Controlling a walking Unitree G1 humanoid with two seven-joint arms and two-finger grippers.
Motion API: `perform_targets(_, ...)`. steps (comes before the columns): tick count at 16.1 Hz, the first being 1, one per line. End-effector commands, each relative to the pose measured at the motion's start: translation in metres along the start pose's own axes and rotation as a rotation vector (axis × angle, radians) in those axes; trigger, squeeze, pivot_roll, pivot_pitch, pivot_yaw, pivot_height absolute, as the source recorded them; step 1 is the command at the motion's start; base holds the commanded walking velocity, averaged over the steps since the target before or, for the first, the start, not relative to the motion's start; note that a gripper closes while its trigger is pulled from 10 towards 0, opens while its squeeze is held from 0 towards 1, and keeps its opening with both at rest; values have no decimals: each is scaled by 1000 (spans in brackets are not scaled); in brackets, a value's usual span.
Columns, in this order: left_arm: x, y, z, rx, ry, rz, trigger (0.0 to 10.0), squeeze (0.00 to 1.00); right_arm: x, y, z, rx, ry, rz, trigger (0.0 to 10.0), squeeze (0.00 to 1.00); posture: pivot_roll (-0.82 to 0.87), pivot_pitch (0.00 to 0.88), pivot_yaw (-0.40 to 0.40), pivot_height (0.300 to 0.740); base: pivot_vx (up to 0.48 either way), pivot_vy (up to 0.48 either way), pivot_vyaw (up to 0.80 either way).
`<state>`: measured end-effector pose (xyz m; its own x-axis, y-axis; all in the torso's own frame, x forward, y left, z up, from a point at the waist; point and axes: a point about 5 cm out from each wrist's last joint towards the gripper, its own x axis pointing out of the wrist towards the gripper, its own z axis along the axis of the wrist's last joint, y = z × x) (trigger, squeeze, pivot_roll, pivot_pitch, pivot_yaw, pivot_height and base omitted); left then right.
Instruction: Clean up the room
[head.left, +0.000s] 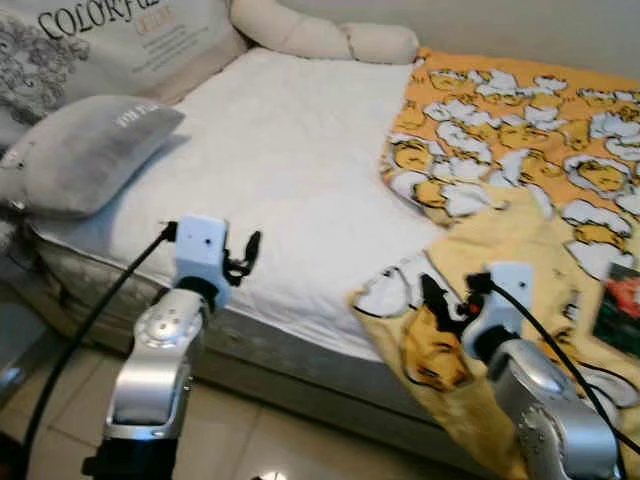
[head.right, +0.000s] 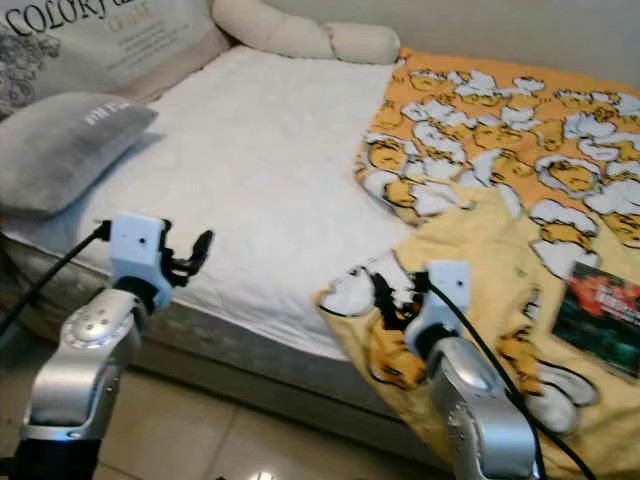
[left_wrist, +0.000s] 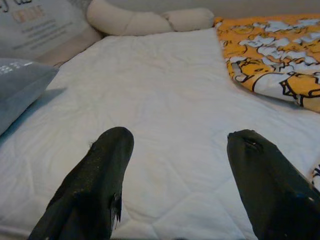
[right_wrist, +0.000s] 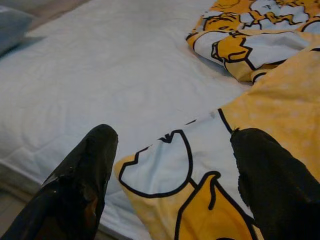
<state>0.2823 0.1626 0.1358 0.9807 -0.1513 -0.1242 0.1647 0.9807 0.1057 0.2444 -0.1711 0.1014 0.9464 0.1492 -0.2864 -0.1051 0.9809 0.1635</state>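
Yellow cartoon blanket (head.left: 520, 170) lies rumpled over the bed's (head.left: 290, 170) right half, soft and light; its near corner suits pinching. Right gripper (right_wrist: 170, 170) hovers there, fingers wide; left gripper (left_wrist: 175, 170) likewise wide.

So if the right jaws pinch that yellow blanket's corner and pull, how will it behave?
The blanket is probably floppy: it lies rumpled, with a folded-back edge, and drapes over the bed side, so it should trail and bunch. It looks thin, likely light. The book lying on it may slide along.
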Motion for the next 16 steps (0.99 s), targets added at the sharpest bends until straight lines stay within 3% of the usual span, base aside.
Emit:
perform_targets(1, 2, -3, 2, 4, -6, -9, 10000, 0, -1, -5, 4, -9, -15, -18, 10000, 0, 6, 0, 33, 740, 0, -480, 0)
perform_targets(6, 3, -5, 2, 5, -8, -21, 10000, 0, -2, -6, 3, -10, -12, -21, 10000, 0, 3, 0, 34, 740, 0, -480, 0)
perform_targets(13, 3, -10, 7, -17, -50, -83, 10000, 0, 1, 1, 2, -17, -2, -2, 10000, 0, -1, 0, 42, 740, 0, 0, 0)
perform_targets(16, 4, -10, 11, -33, -66, -101, 10000, 0, 4, 1, 3, -17, -1, -1, 10000, 0, 1, 0, 43, 740, 272, 0, -229)
